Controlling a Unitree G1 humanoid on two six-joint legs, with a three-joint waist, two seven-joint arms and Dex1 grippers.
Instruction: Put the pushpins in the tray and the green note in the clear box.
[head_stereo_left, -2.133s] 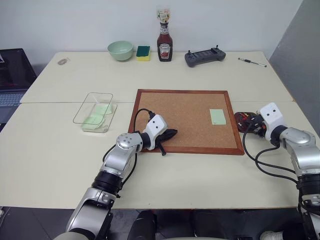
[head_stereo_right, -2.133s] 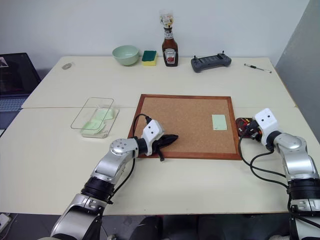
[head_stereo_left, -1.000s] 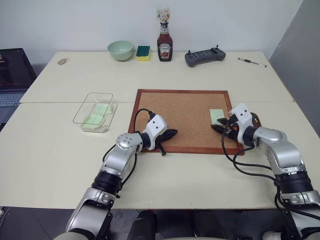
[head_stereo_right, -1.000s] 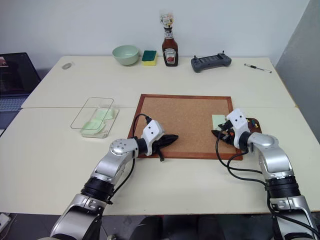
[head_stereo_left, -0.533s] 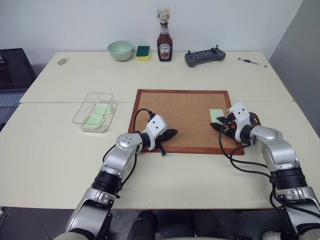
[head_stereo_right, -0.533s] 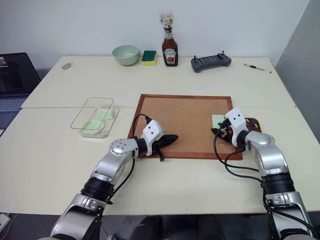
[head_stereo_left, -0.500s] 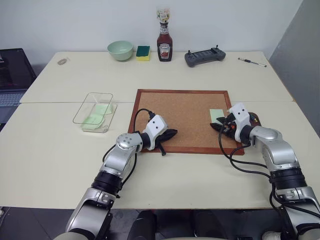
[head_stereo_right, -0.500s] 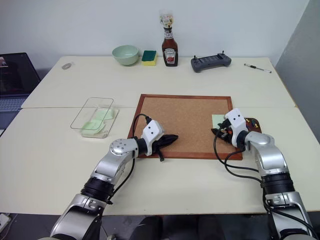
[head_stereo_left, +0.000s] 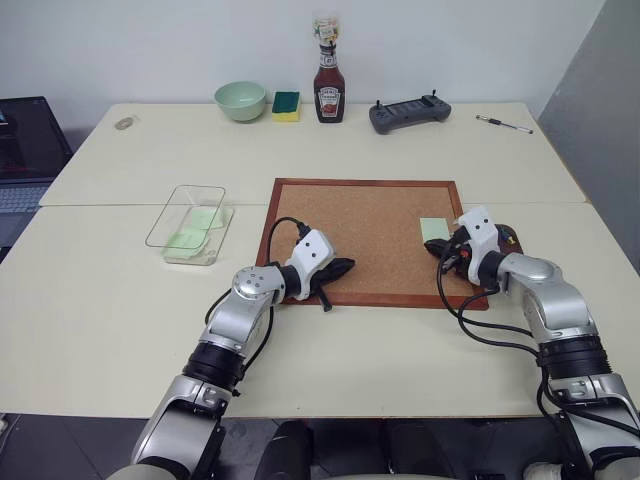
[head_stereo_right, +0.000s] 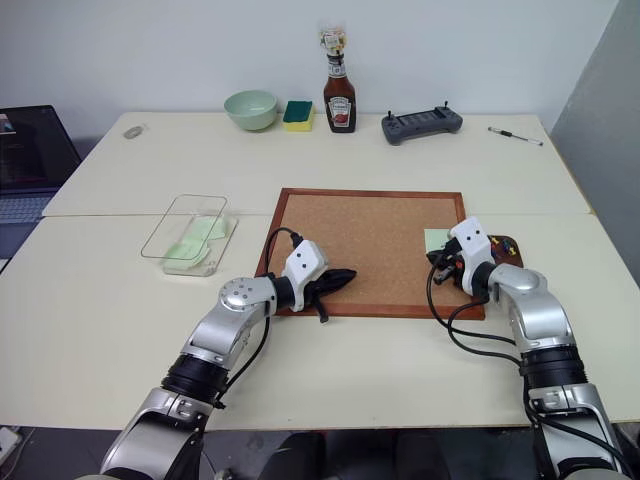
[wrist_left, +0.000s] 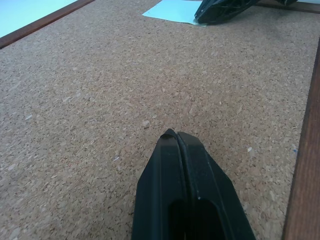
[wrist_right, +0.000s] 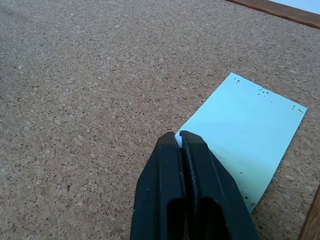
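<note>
1. I have the right pincer (wrist_right: 179, 137) closed on the near edge of the green note (wrist_right: 245, 142), which lies flat at the corkboard's (head_stereo_left: 365, 235) 3 o'clock side.
2. Risk: only a thin edge appears caught, so I judge the paper may slip or tear on lifting.
3. The left pincer (wrist_left: 176, 137) rests closed and empty at the board's 7 o'clock.
4. The clear box (head_stereo_left: 190, 222) sits well apart at 9 o'clock; a long carry may drop the note.
</note>
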